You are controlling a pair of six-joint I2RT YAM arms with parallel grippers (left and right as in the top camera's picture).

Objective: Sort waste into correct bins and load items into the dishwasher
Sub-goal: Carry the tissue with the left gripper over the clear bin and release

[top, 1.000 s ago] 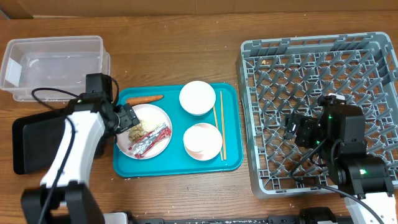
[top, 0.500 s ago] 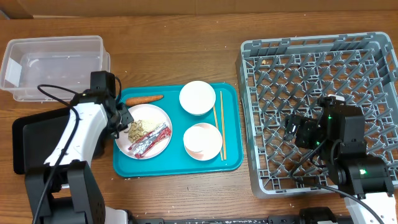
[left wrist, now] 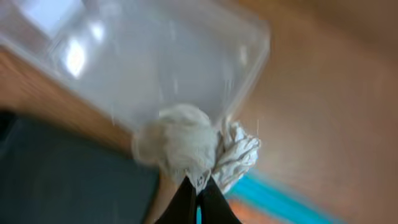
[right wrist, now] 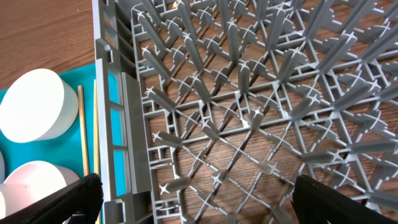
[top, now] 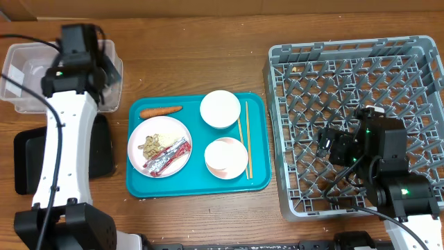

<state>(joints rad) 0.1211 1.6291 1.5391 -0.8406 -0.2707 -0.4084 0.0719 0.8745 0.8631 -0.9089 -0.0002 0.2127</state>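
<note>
L wrist view, blurred: L claw (left wrist: pixel 199 194) is pinched almost closed, its black fingertips (left wrist: pixel 186 202) gripping the underside of the paper ball (left wrist: pixel 183 144). The ball sits right at the tips and bulges past them. Beyond it is the clear tub (left wrist: pixel 155 56), w/ the black tray (left wrist: pixel 62 177) beside it on the desk (left wrist: pixel 323 93). Overhead, L arm (top: pixel 66 125) reaches over the tub's right end.

R claw (right wrist: pixel 196 186) is spread wide w/ nothing in it, over the rack (right wrist: pixel 249 93) pegs near its left wall.

Teal tray (top: pixel 257 182), btwn tub and rack, carries:
- plate (top: pixel 133 149) w/ scraps (top: pixel 154 142) and wrapper (top: pixel 166 156)
- carrot (top: pixel 161 110) just beyond the plate
- a bowl (top: pixel 225 157) w/ a second bowl (top: pixel 220 109) beyond it
- chopsticks (top: pixel 244 139) along the right side
</note>
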